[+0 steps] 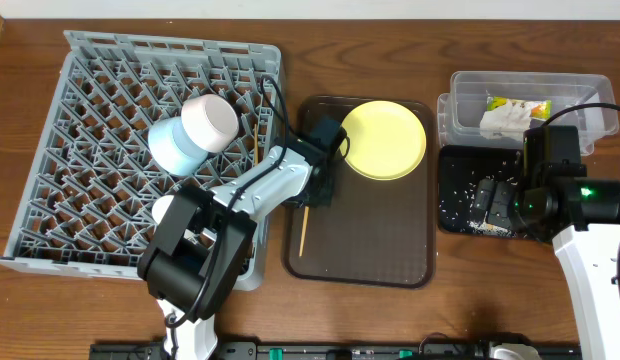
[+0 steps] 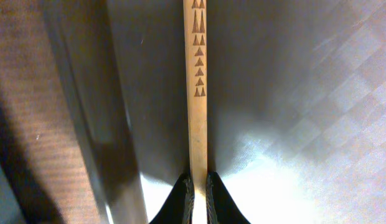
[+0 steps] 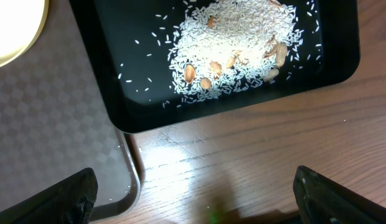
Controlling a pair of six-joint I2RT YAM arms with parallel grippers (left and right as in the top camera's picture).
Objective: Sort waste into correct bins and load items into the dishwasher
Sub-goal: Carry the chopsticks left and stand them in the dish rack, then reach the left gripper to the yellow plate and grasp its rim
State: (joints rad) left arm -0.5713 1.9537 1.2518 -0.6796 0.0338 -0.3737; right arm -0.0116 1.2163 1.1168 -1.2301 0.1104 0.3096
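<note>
My left gripper (image 1: 318,180) (image 2: 198,198) is shut on a thin wooden chopstick (image 1: 303,226) (image 2: 196,93) that lies along the left side of the brown serving tray (image 1: 390,240). The yellow-green plate (image 1: 386,139) sits at that tray's far end. A white bowl (image 1: 211,122) and a light blue bowl (image 1: 174,146) rest in the grey dish rack (image 1: 90,120). My right gripper (image 1: 495,203) (image 3: 202,199) is open and empty above the black tray (image 1: 460,170) (image 3: 149,118), which holds rice crumbs (image 3: 233,43). The clear tub (image 1: 470,88) holds the wrapper (image 1: 520,104) and tissue (image 1: 502,123).
A small white rounded object (image 1: 163,209) shows in the rack beside my left arm, mostly hidden. The brown tray's corner (image 3: 56,124) and the plate's edge (image 3: 12,31) lie left of the black tray in the right wrist view. The black tray lies under the right gripper.
</note>
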